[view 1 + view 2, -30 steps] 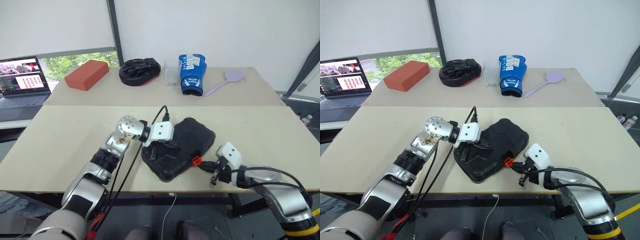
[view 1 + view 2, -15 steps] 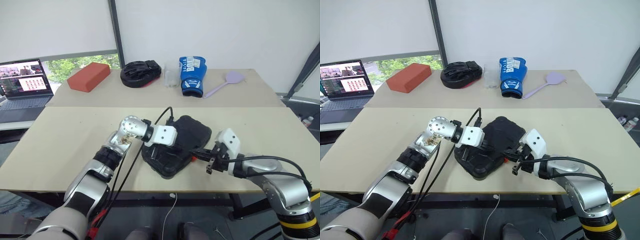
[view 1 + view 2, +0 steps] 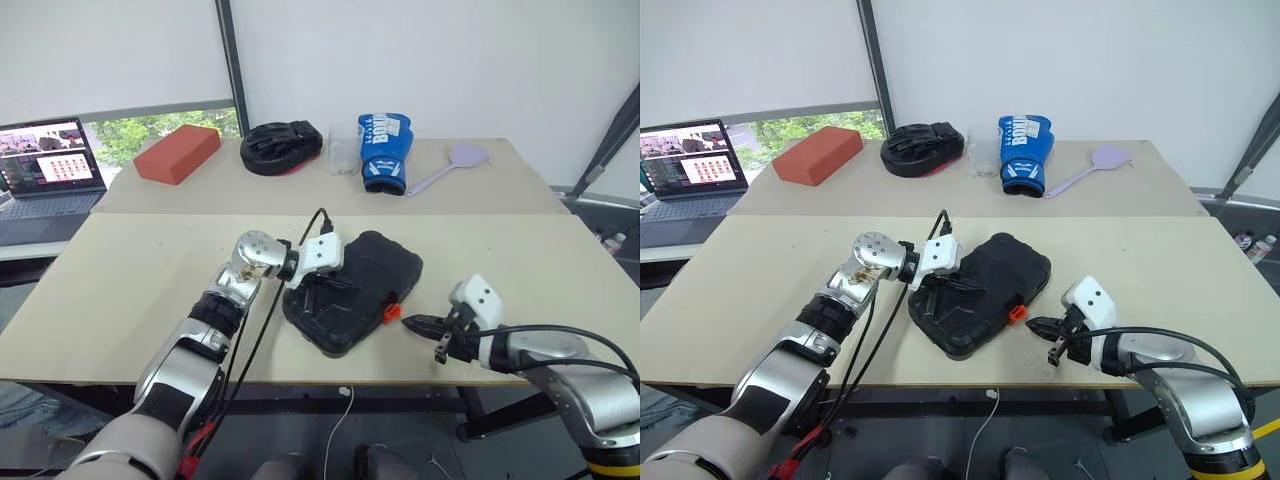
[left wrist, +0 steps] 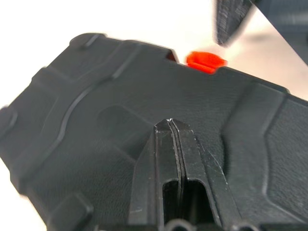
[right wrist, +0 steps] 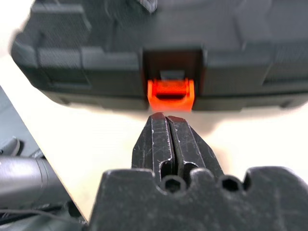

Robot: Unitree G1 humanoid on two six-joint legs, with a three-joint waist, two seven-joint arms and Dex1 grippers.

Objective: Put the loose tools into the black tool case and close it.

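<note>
The black tool case (image 3: pixel 352 292) lies lid-up on the surface, under the closed left end effector (image 3: pixel 308 298). Closed right end effector (image 3: pixel 413 323) faces its orange latch (image 5: pixel 170 95), seemingly unfastened; pressing it shut comes next.

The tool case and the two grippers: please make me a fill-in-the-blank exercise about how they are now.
1. The lid of the case is ____.
2. The latch on the case is coloured ____.
3. The left gripper is above the case with its jaws ____.
4. The right gripper points at the ____.

Missing words: closed; orange; shut; latch
</note>
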